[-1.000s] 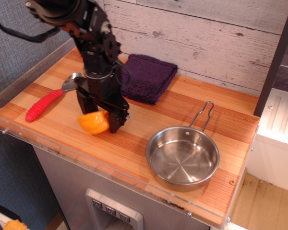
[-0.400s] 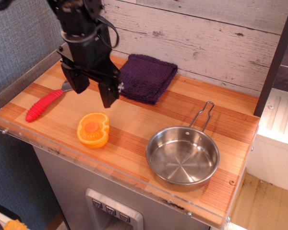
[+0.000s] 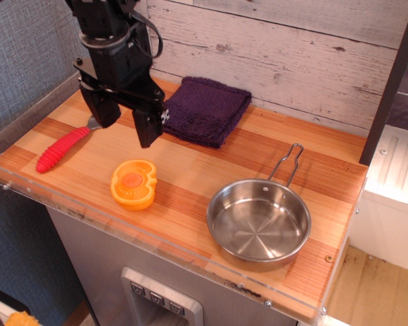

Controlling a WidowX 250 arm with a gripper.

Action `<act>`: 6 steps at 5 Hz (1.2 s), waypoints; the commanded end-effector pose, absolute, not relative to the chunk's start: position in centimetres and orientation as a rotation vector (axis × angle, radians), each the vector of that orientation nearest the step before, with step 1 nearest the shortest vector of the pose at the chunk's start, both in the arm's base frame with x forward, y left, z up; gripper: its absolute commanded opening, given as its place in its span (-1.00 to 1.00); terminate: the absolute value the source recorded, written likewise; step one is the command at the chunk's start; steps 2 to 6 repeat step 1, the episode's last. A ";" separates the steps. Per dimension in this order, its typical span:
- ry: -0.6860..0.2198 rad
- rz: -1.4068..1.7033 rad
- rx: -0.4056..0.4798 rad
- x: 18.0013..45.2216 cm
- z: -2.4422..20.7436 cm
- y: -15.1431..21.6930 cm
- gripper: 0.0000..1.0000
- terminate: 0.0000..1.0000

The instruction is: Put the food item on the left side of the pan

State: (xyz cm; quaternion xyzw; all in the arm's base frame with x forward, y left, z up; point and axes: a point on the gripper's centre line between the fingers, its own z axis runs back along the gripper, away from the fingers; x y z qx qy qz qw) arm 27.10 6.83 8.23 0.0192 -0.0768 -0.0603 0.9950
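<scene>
The food item [image 3: 132, 184], a glossy orange plastic slice, roundish with notched edges and a darker orange centre disc, lies flat and face up on the striped wooden counter [image 3: 211, 166], well left of the pan [image 3: 259, 221]. That pan is round, shiny steel, its wire loop handle pointing back-right. The black gripper [image 3: 126, 126] hangs above, jaws spread, empty.

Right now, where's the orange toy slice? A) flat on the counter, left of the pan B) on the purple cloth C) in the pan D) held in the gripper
A: the orange toy slice lies flat on the wooden counter, left of the steel pan, with the open gripper raised above it, empty.
</scene>
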 end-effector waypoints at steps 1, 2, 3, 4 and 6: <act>-0.195 -0.124 0.052 26.4 9.8 6.8 1.00 1.00; -0.195 -0.124 0.052 26.4 9.8 6.8 1.00 1.00; -0.195 -0.124 0.052 26.4 9.8 6.8 1.00 1.00; -0.195 -0.124 0.052 26.4 9.8 6.8 1.00 1.00; -0.195 -0.124 0.052 26.4 9.8 6.8 1.00 1.00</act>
